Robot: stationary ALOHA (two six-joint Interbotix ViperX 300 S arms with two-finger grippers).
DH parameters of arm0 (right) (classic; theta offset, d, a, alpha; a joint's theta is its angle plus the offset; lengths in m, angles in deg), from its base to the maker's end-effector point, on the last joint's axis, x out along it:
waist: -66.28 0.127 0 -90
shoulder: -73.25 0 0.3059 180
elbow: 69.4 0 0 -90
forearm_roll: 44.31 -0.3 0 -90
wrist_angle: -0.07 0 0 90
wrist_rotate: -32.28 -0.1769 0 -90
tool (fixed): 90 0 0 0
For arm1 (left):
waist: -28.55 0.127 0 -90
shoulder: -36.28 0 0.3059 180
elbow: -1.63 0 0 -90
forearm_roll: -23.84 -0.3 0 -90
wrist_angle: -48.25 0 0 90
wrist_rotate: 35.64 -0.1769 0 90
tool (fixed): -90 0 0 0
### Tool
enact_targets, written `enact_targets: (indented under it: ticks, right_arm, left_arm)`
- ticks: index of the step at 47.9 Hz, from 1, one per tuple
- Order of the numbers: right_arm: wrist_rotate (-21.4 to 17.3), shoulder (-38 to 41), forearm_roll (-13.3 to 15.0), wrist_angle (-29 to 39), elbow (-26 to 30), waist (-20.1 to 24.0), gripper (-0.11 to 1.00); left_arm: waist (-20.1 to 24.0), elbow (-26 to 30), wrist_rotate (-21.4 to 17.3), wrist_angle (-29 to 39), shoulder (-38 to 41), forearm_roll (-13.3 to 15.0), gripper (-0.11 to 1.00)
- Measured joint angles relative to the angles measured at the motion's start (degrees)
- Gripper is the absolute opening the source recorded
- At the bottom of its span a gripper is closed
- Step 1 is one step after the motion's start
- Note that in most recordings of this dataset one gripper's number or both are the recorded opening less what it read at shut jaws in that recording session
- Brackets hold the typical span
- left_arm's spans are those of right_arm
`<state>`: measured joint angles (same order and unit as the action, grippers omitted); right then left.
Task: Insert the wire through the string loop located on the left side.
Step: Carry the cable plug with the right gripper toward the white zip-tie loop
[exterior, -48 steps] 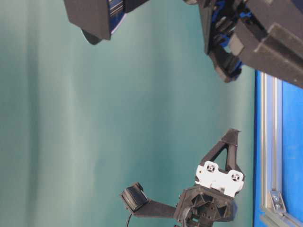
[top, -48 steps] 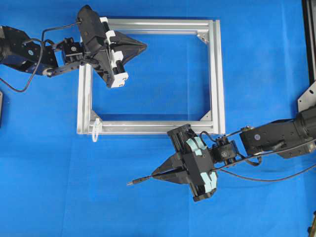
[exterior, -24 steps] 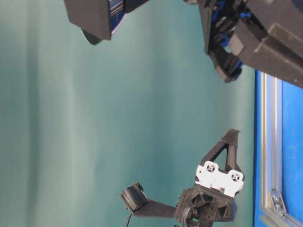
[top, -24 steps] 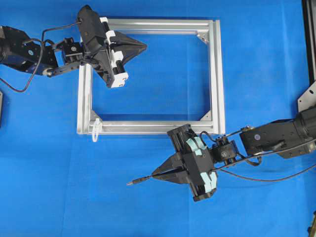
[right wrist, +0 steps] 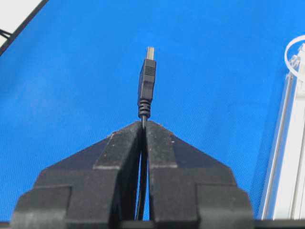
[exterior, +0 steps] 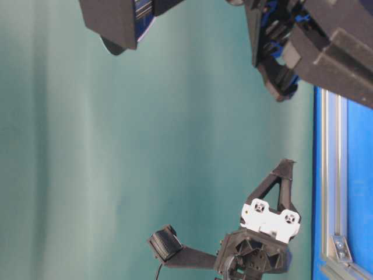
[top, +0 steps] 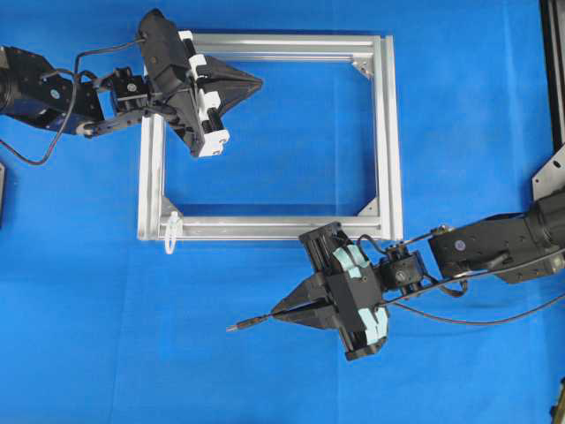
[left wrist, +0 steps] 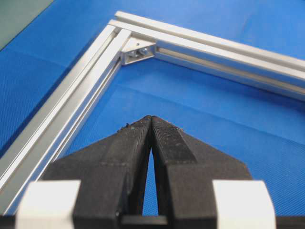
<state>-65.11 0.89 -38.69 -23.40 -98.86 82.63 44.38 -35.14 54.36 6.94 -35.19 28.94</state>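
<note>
Right gripper (top: 275, 312) clamped on the wire (top: 252, 321), plug end sticking out toward the left, below the aluminium frame (top: 381, 132).

In the right wrist view the fingers (right wrist: 125, 143) pinch the thin black cable just behind its plug (right wrist: 147, 83), whose grey metal tip points straight away from the gripper over the blue mat (top: 106, 336). The string loop (top: 170, 231) hangs at the frame's lower-left corner, well apart from the plug tip, up and to the left of it in the overhead view; in the right wrist view it shows as a thin white ring (right wrist: 295, 52) at the right edge. The left gripper (top: 256, 84) is pressed together on nothing, poised over the frame's upper-left part, its fingers (left wrist: 133, 143) meeting at the tips.
</note>
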Motion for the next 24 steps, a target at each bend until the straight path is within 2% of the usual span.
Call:
enact_targets:
  ticks: [24]
  right_arm:
    - [0.1, 0.0, -0.2, 0.0, -0.1, -0.4, -0.1]
  left_arm:
    - [-0.4, 0.0, 0.2, 0.0, -0.1, 0.0, 0.0]
